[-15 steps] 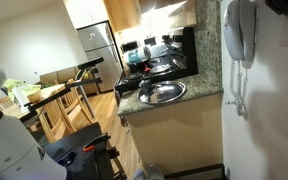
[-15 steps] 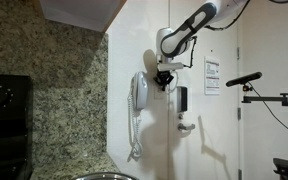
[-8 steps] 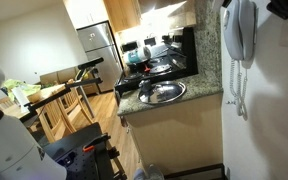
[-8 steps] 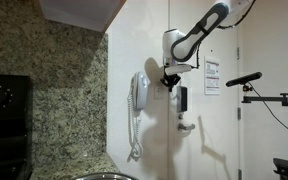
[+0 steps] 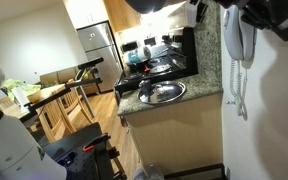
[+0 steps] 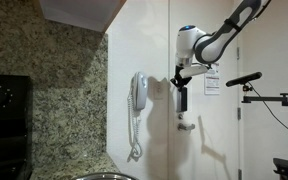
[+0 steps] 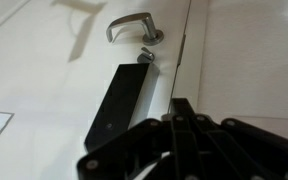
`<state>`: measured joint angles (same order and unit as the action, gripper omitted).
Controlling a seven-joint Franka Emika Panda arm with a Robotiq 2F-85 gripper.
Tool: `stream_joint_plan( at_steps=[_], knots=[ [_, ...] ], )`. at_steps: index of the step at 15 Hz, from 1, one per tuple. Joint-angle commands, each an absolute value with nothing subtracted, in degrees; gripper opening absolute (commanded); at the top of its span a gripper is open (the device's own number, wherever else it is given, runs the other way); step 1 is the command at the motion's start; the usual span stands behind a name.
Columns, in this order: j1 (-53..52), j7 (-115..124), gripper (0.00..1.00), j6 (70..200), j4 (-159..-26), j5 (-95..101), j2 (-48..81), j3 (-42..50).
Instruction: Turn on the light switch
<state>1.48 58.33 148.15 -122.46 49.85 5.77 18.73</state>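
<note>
White wall (image 6: 134,40) and a white door (image 6: 219,130) fill an exterior view. A phone (image 6: 137,92) hangs on the wall, and the arm (image 6: 224,35) reaches in from 2 o'clock.

Over the last second the pincer (image 6: 181,78) has slid away from the phone's side and crossed the door edge. It now hovers at the phone's 3 o'clock, in front of the door. A black box (image 6: 182,99) on the door sits just at the pincer's 6 o'clock, with a lever handle (image 6: 187,126) at 6 o'clock of that.

The switch shows as a small white plate in an exterior view. It sits on the wall strip between phone and door, the spot the pincer has just left. The room looks no brighter than before, so it cannot be told whether the switch was flipped. The move reads as either a retreat after a press or a drift off target.

In the wrist view the pincer (image 7: 180,108) has its fingers pressed together, holding nothing and touching nothing. It points toward 12 o'clock, at the box (image 7: 119,100) and handle (image 7: 134,25).
</note>
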Motion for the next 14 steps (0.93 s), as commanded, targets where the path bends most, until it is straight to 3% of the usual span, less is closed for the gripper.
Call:
stream_joint_plan(
  at_steps=[1, 7, 14],
  knots=[
    [3.3, 67.3, 0.0, 149.4, -130.2, 63.2, -3.0, 15.7],
    [2.4, 79.5, 0.0, 148.5, -138.6, 80.6, -12.7, 10.6],
    [0.9, 82.2, 0.0, 148.0, -144.4, 85.2, -18.7, 7.2]
  ],
)
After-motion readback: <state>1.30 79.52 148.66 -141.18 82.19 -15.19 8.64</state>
